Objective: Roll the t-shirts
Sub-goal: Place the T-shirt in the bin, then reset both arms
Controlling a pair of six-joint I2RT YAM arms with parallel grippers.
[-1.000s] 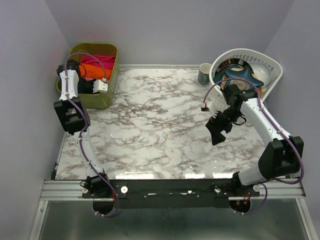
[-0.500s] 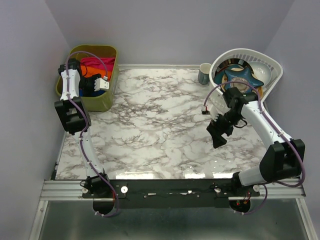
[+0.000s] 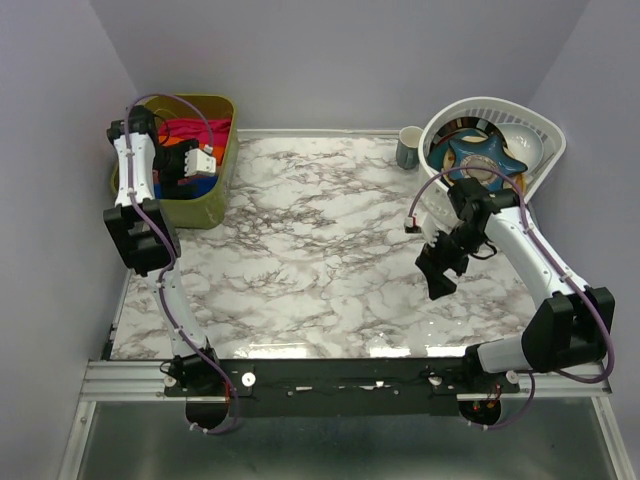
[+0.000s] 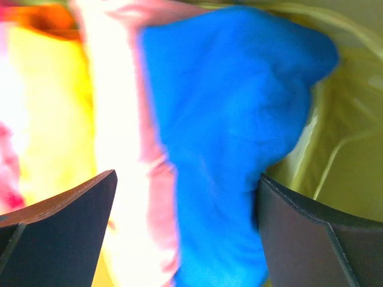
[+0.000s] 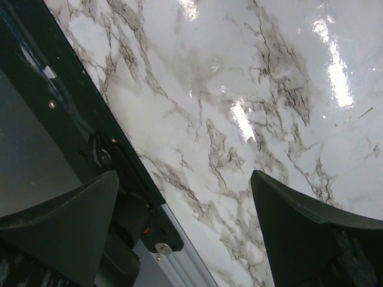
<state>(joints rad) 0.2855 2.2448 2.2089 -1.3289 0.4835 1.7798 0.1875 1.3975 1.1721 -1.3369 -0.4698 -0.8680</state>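
1. Location: the t-shirt [image 4: 233, 119] lies bunched in the bin [image 3: 190, 210], which stands at the 10 o'clock corner of the table [image 3: 320, 250]. It is not on the table.
2. Neighbours: in the left wrist view, pink cloth [image 4: 119, 89] touches the t-shirt on its 9 o'clock side. Yellow cloth [image 4: 48, 107] lies beyond the pink, further toward 9 o'clock.
3. Left gripper [image 4: 185, 179]: the jaws stand wide apart inside the bin and clamp nothing. The blue cloth shows in the gap between them, toward the 3 o'clock finger. Contact cannot be told, as the view is blurred.
4. Right gripper [image 5: 184, 176]: the jaws stand apart and empty, hanging over bare table near 4 o'clock, well apart from the bin.
5. Handling, judged:
   - The t-shirt is soft, limp and light. It will drape and trail when lifted.
   - It is not fragile and not slippery, but a thin pinch may slide off a single layer.
   - It may drag the pink cloth along.
6. Hold point, judged: close on the raised blue fold near 1 o'clock in the left wrist view, clear of the pink edge. Take several layers at once.
7. No collar, hem or sleeve can be made out, so a precise seam grip is not available yet.
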